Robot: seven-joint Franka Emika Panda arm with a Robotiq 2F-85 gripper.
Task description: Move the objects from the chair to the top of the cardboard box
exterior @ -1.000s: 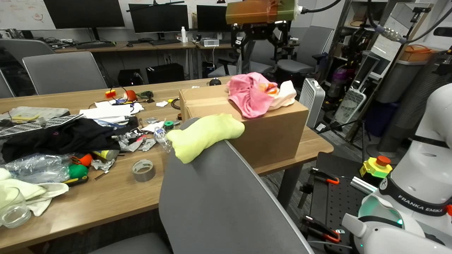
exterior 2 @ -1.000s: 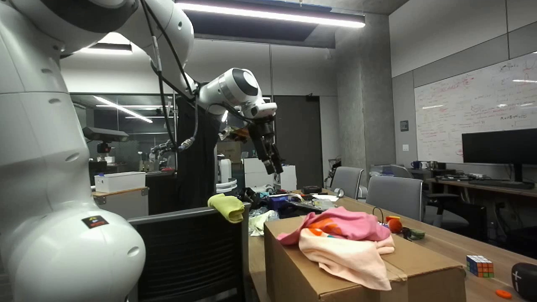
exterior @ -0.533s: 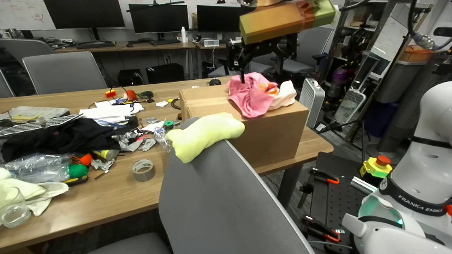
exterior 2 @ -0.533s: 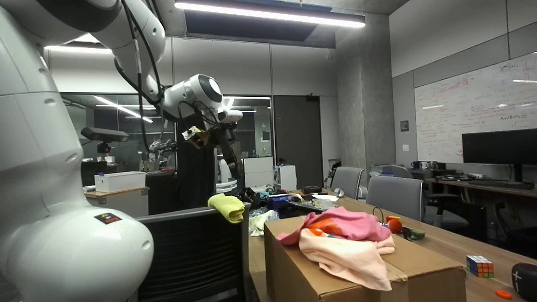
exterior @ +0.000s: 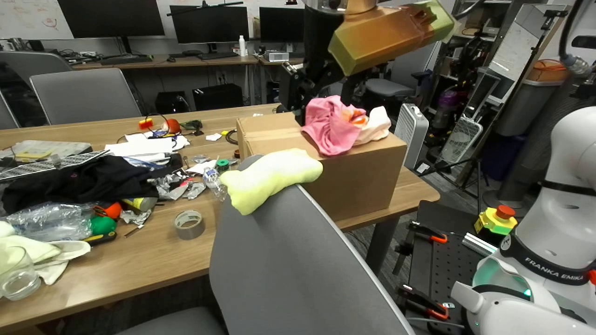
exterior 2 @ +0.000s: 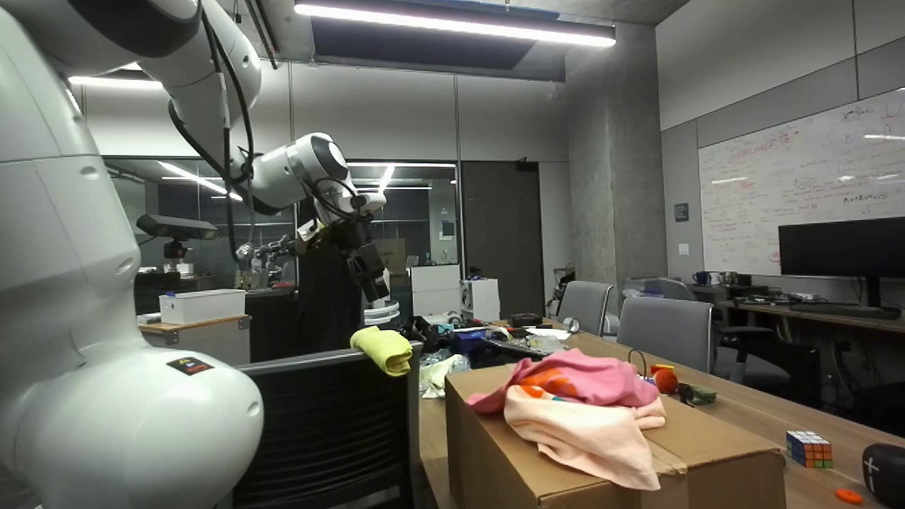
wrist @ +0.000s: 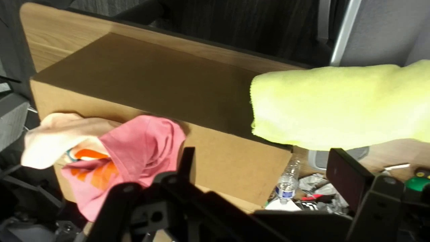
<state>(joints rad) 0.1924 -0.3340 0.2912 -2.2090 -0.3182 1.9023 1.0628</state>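
The end effector [wrist: 265,164] is spread, presumably for the yellow cloth [wrist: 336,109] draped over the chair [exterior: 288,260]. As asked, the pink cloth [exterior: 328,128] and peach cloth [exterior 2: 580,433] lie on the box [exterior: 358,186].

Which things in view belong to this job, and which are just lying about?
For the job:
yellow-green cloth, on the grey chair's backrest
pink cloth and peach cloth, on the cardboard box
open gripper

Lying about on the table:
black cloth
roll of tape
plastic bottle
Rubik's cube
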